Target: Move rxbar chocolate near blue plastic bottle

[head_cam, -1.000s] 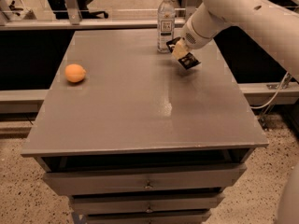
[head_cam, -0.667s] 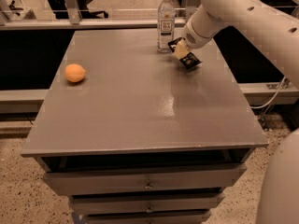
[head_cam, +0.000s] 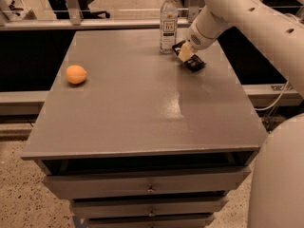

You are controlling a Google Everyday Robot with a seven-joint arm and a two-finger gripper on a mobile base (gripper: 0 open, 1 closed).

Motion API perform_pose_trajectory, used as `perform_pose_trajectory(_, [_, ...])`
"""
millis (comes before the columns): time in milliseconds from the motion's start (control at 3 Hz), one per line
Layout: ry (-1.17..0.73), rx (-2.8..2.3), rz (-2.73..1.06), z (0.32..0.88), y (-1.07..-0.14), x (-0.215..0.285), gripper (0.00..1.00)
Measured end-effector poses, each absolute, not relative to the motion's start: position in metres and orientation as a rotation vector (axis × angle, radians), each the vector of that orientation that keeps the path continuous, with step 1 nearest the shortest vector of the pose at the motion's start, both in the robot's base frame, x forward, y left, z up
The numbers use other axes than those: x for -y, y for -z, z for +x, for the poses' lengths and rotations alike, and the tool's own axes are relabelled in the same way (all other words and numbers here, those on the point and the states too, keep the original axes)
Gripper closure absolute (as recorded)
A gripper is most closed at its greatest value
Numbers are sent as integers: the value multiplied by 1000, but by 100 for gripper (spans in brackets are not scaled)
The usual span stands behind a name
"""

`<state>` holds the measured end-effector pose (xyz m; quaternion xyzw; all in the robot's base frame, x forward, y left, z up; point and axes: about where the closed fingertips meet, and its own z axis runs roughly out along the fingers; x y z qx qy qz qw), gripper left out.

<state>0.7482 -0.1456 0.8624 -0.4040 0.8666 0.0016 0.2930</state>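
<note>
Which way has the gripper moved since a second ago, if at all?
No. The gripper keeps the same small gap right of the blue plastic bottle, low over the table.

Smooth plastic hand (head_cam: pixel 189 57) over semi-matt grey tabletop (head_cam: pixel 137 113), beside clear plastic bottle (head_cam: pixel 168 23)

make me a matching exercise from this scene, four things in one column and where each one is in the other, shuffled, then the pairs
Things
1. orange
2. blue plastic bottle
3. rxbar chocolate
4. gripper

Places
a. upright near the far edge of the table
b. down at the bar, reaching in from the right
c. alone on the table's left side
d. dark, just right of the bottle, beneath the gripper

Pairs: 1-c, 2-a, 3-d, 4-b
</note>
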Motion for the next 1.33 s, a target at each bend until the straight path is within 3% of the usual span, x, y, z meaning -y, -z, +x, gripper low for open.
perform_pose_trajectory(667, [-13,-2309,-1104,750,-859,146,13])
perform_pose_trajectory(1000, [-36,-2284,-1101,750,-866,143,0])
perform_pose_trajectory(1333, [-130,-2235,-1061,746,-881,146,0])
